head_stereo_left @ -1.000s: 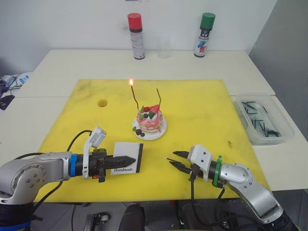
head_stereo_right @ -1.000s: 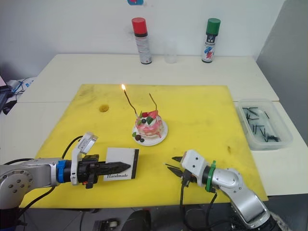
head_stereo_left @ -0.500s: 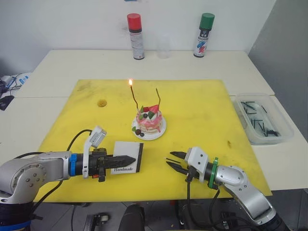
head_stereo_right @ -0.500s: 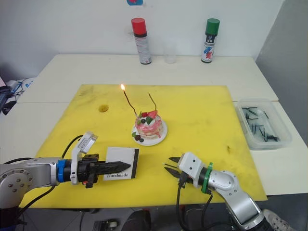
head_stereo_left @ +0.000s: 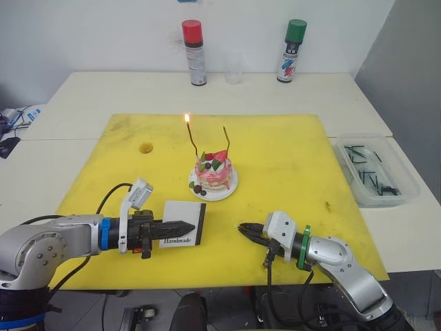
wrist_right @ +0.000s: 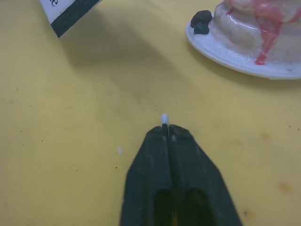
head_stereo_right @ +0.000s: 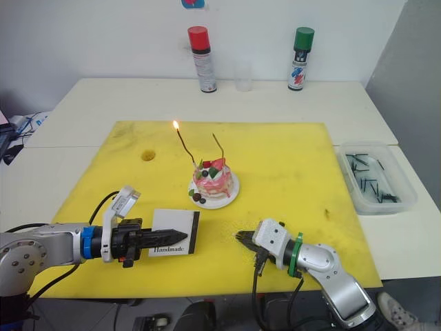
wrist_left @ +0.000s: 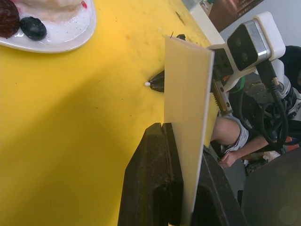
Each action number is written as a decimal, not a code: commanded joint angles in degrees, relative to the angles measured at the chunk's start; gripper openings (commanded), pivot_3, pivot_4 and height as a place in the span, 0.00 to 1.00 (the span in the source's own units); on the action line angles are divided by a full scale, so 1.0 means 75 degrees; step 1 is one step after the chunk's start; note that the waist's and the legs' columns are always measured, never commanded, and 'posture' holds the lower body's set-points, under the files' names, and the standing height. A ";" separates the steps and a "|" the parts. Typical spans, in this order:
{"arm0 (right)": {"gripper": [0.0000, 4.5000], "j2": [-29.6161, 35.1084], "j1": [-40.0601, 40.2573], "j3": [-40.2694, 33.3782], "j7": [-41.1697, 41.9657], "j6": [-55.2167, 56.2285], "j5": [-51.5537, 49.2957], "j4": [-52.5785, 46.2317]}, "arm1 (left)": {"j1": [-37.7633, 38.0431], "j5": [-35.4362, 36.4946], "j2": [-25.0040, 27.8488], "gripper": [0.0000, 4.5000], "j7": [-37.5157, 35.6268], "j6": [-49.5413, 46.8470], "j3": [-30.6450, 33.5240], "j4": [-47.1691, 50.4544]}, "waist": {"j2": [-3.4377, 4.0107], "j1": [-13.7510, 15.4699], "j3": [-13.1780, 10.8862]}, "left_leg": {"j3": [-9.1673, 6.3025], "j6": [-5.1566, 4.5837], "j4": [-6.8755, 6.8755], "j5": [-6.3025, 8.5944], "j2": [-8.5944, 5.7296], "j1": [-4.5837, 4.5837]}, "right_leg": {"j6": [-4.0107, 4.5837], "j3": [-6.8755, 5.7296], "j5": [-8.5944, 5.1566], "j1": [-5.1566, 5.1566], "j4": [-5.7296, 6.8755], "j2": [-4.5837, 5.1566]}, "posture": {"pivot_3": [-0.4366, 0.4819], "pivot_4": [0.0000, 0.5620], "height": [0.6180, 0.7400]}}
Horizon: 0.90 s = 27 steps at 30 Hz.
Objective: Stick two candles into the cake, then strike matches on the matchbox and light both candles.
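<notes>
A yellow mat (head_stereo_left: 289, 158) is being spread over white tables (head_stereo_left: 103, 93). Two spray cans, red-capped (head_stereo_left: 195, 52) and green-capped (head_stereo_left: 292, 49), are being kept upright behind, flanking a clear cup (head_stereo_left: 235, 67).

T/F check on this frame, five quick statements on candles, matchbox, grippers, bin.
1. Both thin wavy red-brown candles in the small pink-and-white cake are burning. False: the one on the robot's left carries a flame, the other candle is unlit.
2. The left gripper is shut on the flat white matchbox. True.
3. The right gripper is open and holds nothing. False: it is shut on a thin match whose white tip pokes out.
4. The clear plastic bin with dark sticks in it stands on the yellow mat. False: it stands on the white table beside the mat, on the robot's right.
5. Two spray cans stand at the table's far side. True.
</notes>
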<state>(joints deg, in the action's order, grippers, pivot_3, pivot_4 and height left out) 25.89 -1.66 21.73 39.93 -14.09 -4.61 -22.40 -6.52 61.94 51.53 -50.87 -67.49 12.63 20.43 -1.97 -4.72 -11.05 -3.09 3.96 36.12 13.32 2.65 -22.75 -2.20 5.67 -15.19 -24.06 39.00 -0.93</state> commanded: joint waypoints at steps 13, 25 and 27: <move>0.01 0.0372 -0.0769 -0.0564 0.0505 -0.1047 -0.0857 -0.1490 | -0.0325 0.0164 -0.0204 0.00 -0.0092 0.0013 -0.0241 -0.0015 | -0.0001 0.0014 0.0000 | 0.0000 0.0000 0.0002 0.0000 -0.0001 -0.0004 | -0.0014 0.0001 0.0008 -0.0001 0.0000 0.0001 | 0.48 0.27 1.00; 0.01 0.1675 -0.3020 -0.0336 0.2003 -0.1881 -0.1494 -0.2111 | -0.1251 0.0119 -0.0762 0.00 -0.0210 -0.0014 -0.0582 -0.0550 | -0.0001 0.0021 0.0000 | -0.0005 0.0000 0.0007 0.0000 -0.0003 -0.0010 | -0.0031 -0.0006 0.0018 0.0000 -0.0003 0.0000 | 0.48 0.27 1.00; 0.01 0.1614 -0.3269 -0.0039 0.2005 -0.1820 -0.1249 -0.2003 | -0.1320 0.0104 -0.0803 0.00 -0.0233 -0.0022 -0.0632 -0.0571 | -0.0001 0.0015 0.0000 | -0.0006 0.0000 0.0003 0.0000 -0.0003 -0.0011 | -0.0030 -0.0006 0.0018 -0.0003 -0.0003 0.0000 | 0.48 0.27 1.00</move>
<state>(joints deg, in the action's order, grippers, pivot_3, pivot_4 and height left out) 38.02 -24.67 20.43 54.54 -29.06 -15.18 -36.88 -15.69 61.94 45.70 -51.91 -67.50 8.05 15.47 -1.98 -4.60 -11.05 -3.14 3.96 36.15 13.32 2.62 -22.84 -2.42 5.63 -15.06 -24.08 38.98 -0.93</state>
